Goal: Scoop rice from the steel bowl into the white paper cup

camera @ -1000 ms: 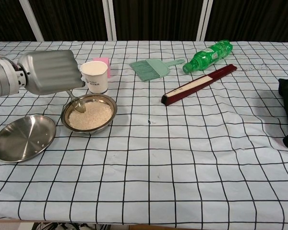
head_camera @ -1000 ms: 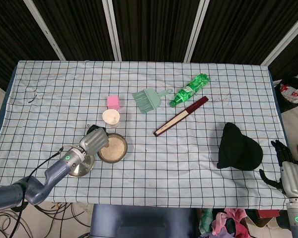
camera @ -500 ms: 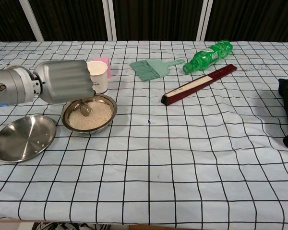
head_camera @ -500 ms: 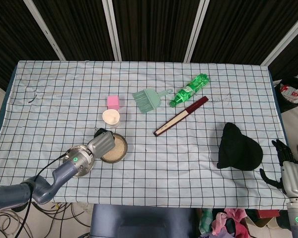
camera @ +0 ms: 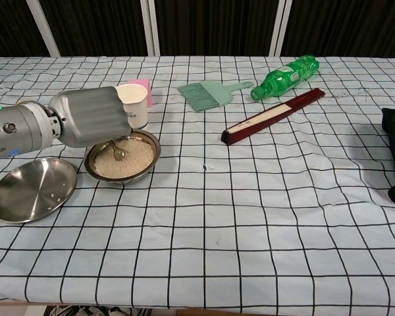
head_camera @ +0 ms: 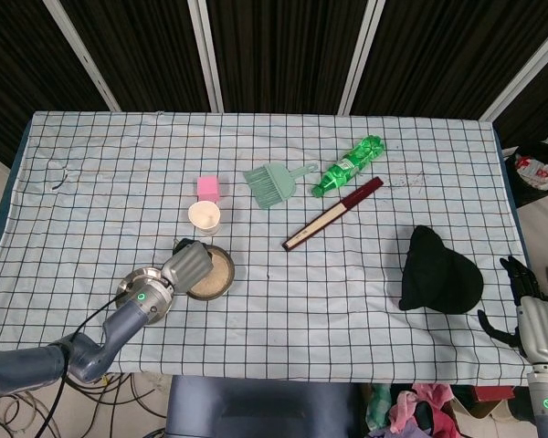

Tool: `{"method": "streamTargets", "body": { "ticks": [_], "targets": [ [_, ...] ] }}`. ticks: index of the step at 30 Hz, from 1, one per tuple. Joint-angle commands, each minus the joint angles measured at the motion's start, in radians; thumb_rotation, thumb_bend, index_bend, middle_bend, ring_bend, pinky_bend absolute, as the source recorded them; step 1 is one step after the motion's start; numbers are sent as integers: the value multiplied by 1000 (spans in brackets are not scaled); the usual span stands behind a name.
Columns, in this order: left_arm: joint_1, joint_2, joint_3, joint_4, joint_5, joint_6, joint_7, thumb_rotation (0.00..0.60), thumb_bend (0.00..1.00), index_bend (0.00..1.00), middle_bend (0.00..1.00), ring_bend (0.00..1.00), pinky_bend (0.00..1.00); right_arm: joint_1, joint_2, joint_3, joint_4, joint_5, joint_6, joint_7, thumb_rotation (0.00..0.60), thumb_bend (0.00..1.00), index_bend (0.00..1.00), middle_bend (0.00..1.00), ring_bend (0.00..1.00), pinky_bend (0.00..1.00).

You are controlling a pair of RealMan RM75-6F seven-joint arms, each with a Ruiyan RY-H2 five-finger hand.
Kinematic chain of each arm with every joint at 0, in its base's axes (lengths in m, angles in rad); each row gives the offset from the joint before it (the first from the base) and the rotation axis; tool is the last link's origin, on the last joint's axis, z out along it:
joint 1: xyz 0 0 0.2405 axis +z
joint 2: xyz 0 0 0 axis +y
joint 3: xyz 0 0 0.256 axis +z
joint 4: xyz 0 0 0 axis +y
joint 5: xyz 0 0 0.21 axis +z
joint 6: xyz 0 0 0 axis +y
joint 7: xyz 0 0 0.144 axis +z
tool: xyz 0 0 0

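Note:
The steel bowl of rice stands at the front left of the table, also seen as the steel bowl in the head view. Just behind it stands the white paper cup, the white paper cup in the head view. My left hand hangs over the bowl's left side and holds a metal spoon whose tip lies in the rice. The same left hand covers the bowl's left rim from above. My right hand rests off the table's right edge, its fingers dark and unclear.
An empty steel plate lies left of the bowl. A pink block sits behind the cup. Further back lie a green brush, a green bottle and a dark red folded fan. A black cloth lies at the right.
My left hand has swung down and right over the bowl, lowering the spoon from above the rim into the rice. The right hand has not moved.

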Motion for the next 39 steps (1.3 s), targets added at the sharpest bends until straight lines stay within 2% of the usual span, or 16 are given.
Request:
{"method": "streamTargets", "body": {
  "ticks": [1,18,39],
  "targets": [
    [7,-6,-5,-2,-7,13,-10,600,464,578,591,1000,1000,0,0,0,0,0,0,0,600,303,77,0,0,211],
    [47,-4,-35,-27,-40,87,-83,600,464,578,593,1000,1000,-1,-1,-1,2,-5,3,1,600,303,77,0,0,211],
    [83,64,-19,-62,12,137,-173,600,464,578,594,1000,1000,-1,-3,0,5,-8,6,-4,600,303,77,0,0,211]
  ]
}}
